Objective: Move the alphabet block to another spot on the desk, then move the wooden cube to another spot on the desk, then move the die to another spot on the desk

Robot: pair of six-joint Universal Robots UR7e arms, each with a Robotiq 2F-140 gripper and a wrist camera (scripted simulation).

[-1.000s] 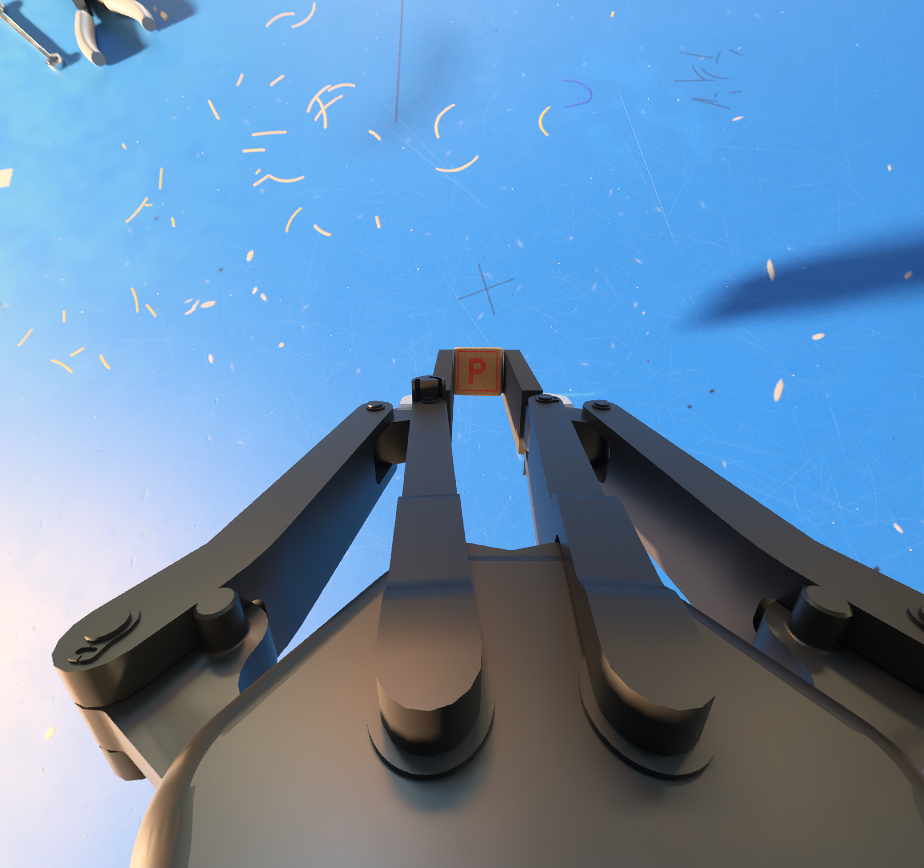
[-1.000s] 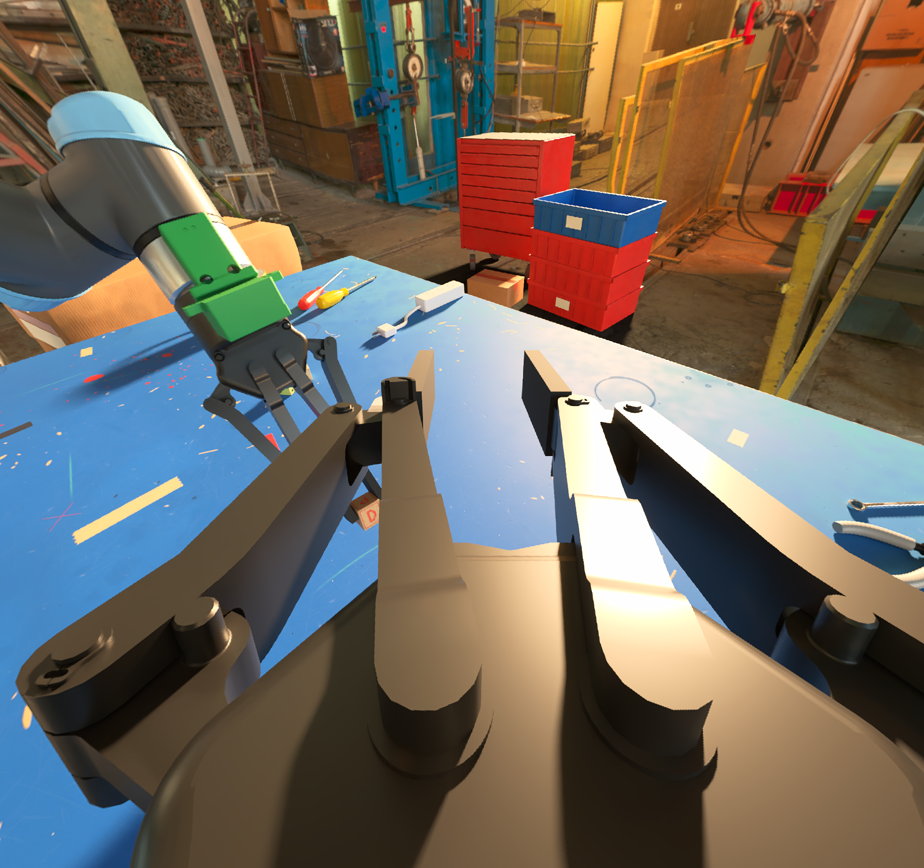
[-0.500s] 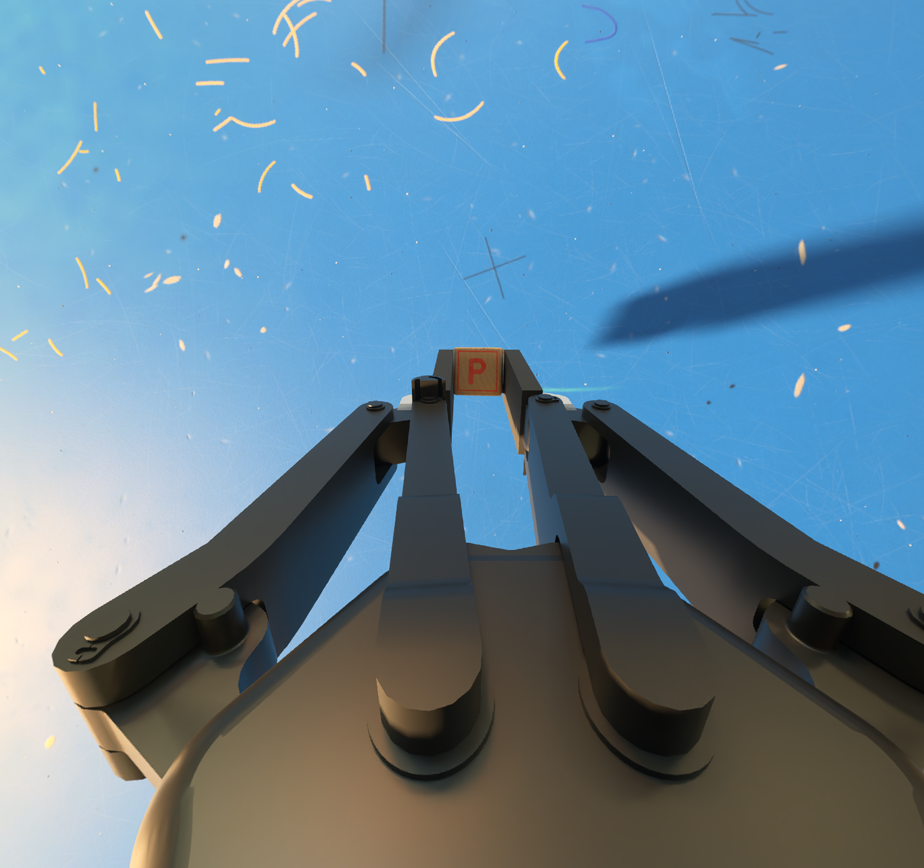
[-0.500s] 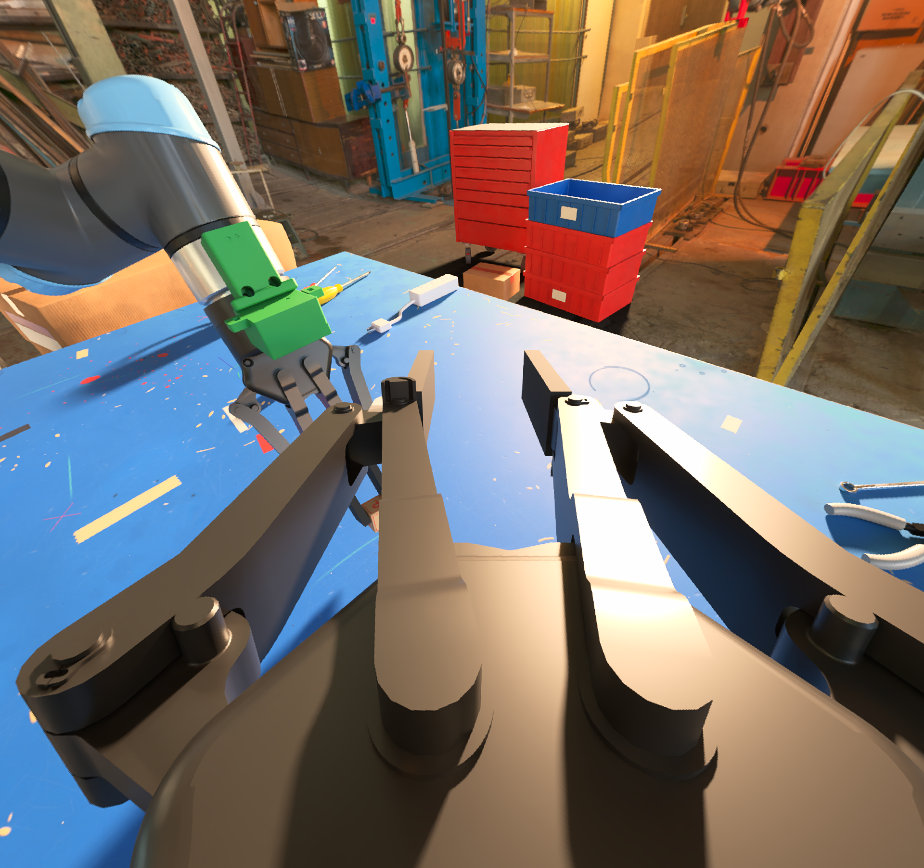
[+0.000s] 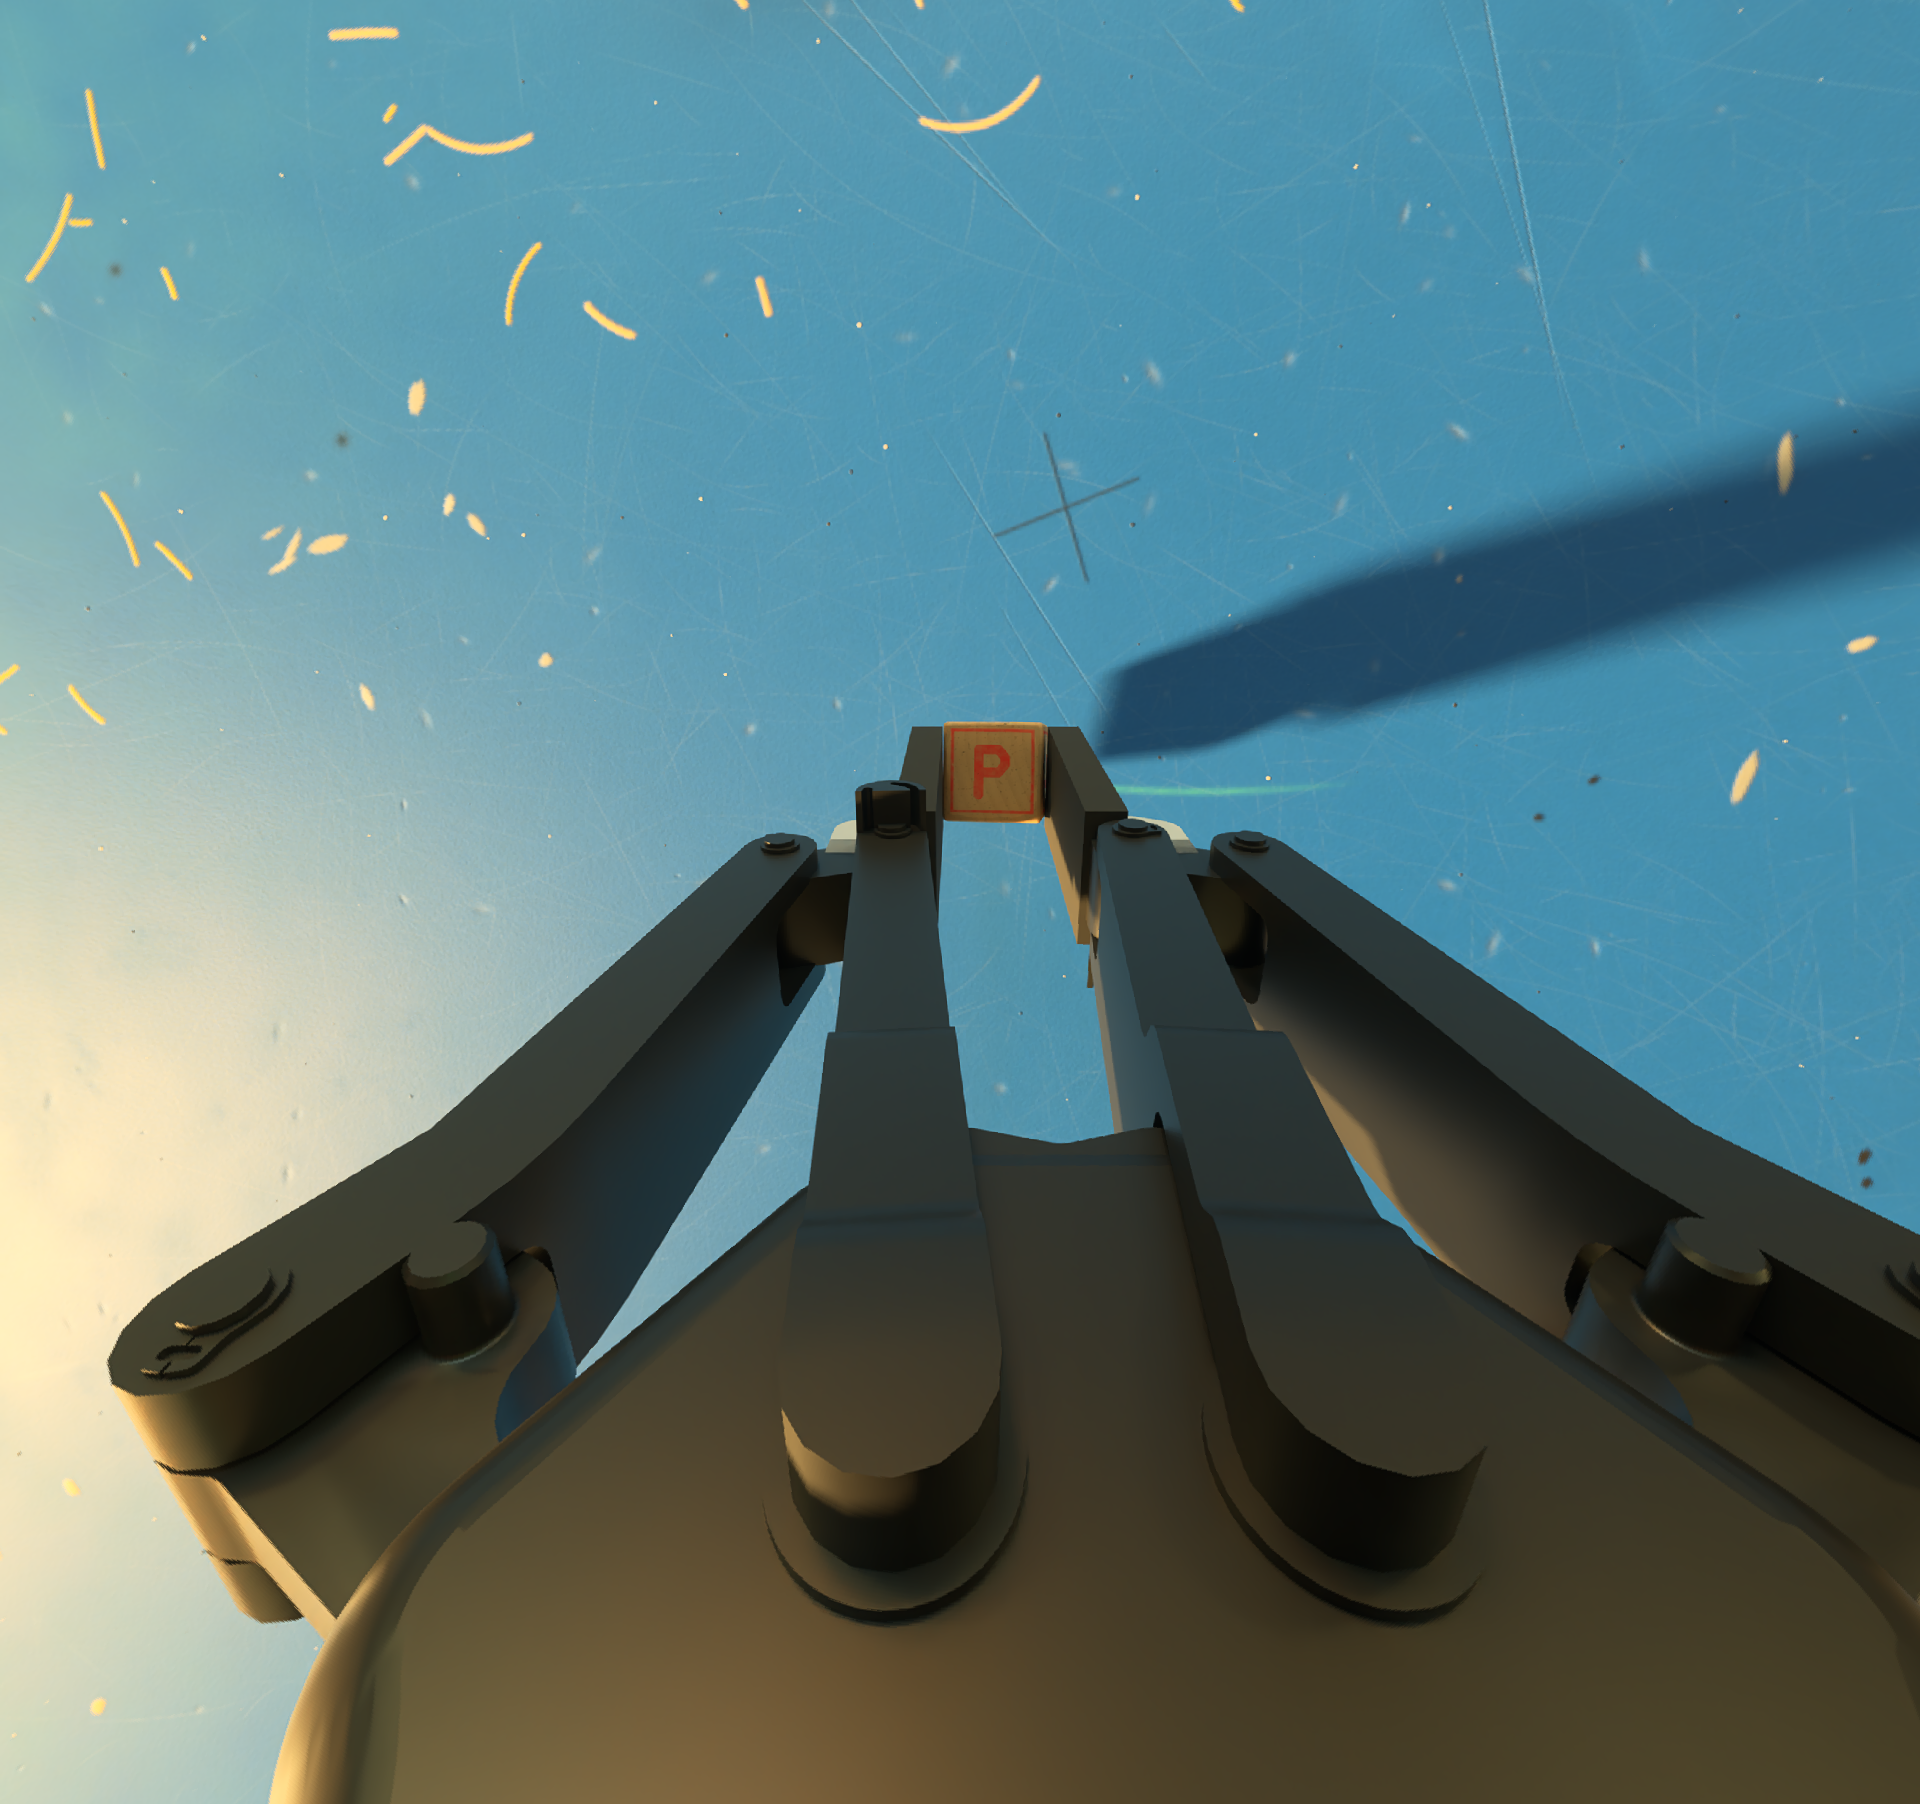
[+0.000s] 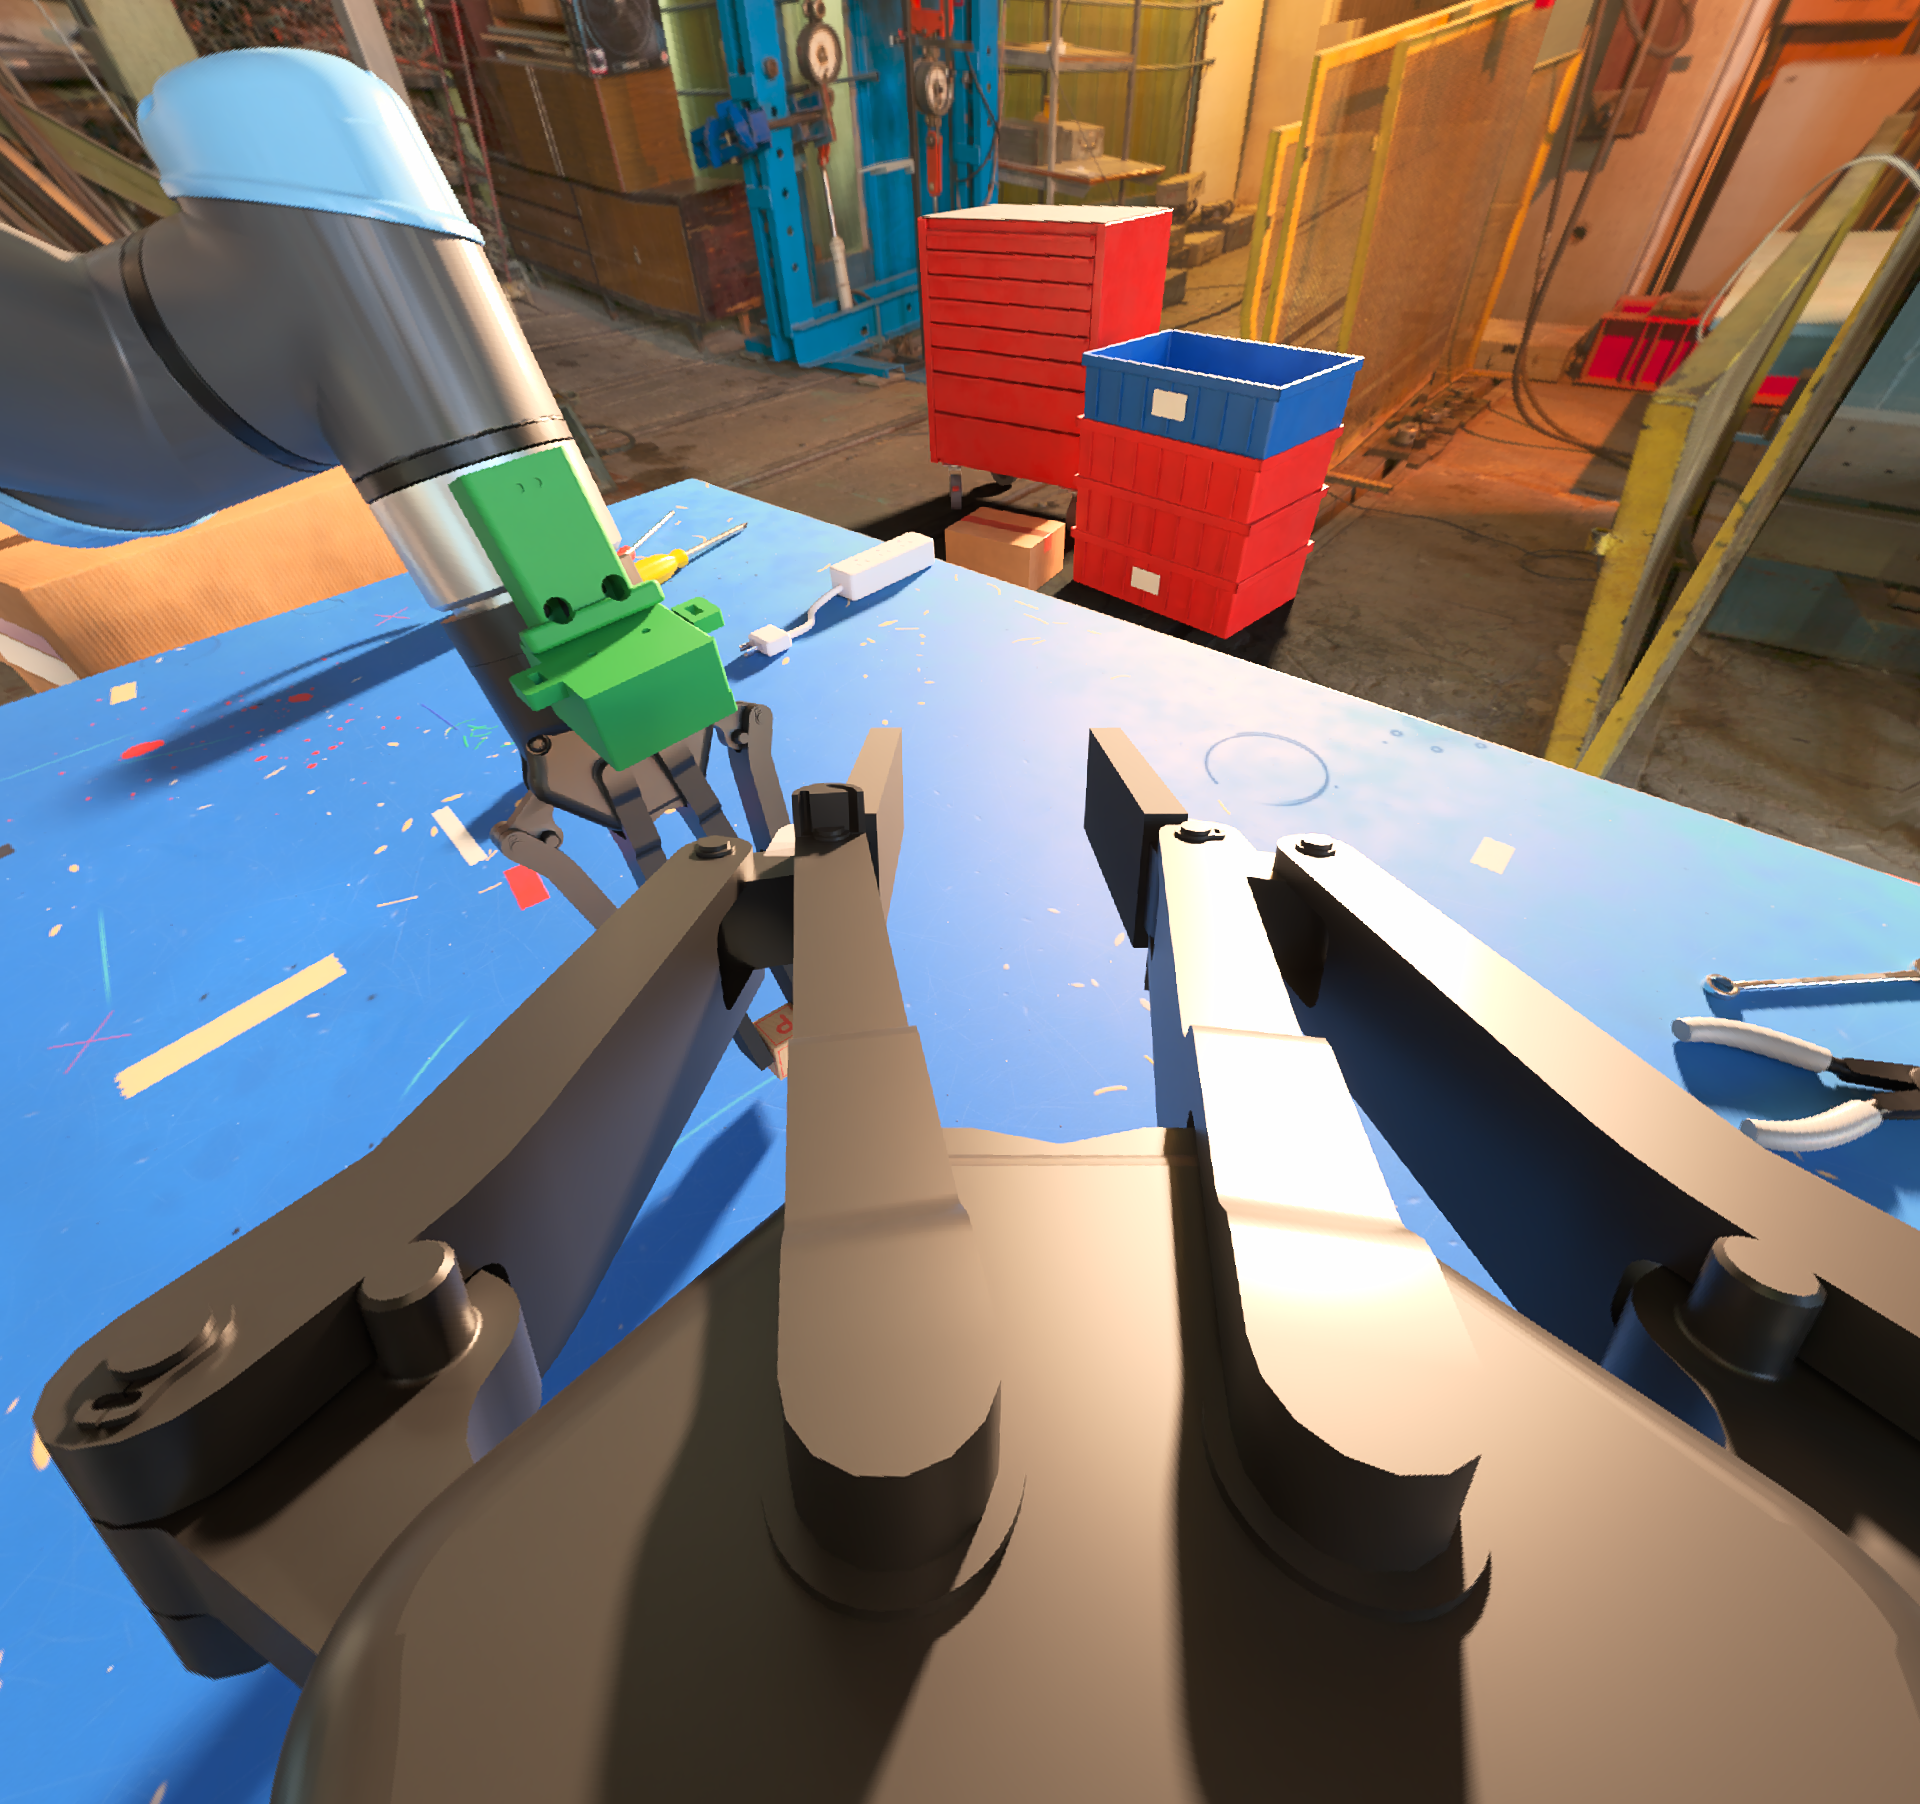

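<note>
My left gripper (image 5: pixel 992 772) is shut on the alphabet block (image 5: pixel 990 770), a small wooden cube with a red-framed red letter, held above the blue desk (image 5: pixel 1351 300). In the right wrist view the left arm with its green wrist mount (image 6: pixel 613 642) reaches down at left, and a corner of the block (image 6: pixel 777 1032) peeks out behind my right gripper's left finger. My right gripper (image 6: pixel 992 798) is open and empty above the desk (image 6: pixel 260 871). The wooden cube and the die are not in view.
Pliers with white handles (image 6: pixel 1808 1089) and a wrench (image 6: pixel 1808 980) lie at the desk's right. A white power adapter with cable (image 6: pixel 852 585) and screwdrivers (image 6: pixel 681 554) lie near the far edge. Red drawer cabinets and a blue bin (image 6: pixel 1216 388) stand beyond the desk.
My left gripper has carried the block across the desk and lower; the desk marks slid up and the arm shadow drew nearer. In the right wrist view the left arm came closer.
</note>
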